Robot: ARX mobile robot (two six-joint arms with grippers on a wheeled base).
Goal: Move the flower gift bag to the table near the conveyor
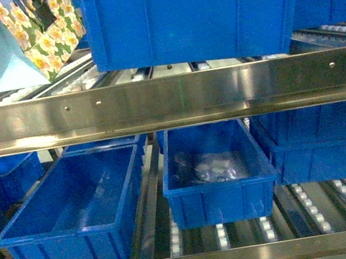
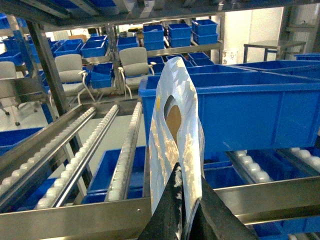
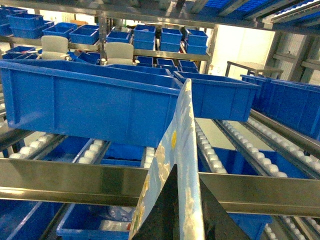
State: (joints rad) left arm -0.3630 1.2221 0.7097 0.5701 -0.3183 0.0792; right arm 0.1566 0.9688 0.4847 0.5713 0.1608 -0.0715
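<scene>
A flower gift bag (image 2: 175,145) is pinched edge-on by both closed grippers (image 2: 186,215) (image 3: 182,210) above the conveyor (image 1: 168,100); its thin paper could be torn by uneven pulling.

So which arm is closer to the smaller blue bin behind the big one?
Right, likely. The right gripper has the smaller bin just ahead; the left gripper sits beyond the big bin from it.
</scene>
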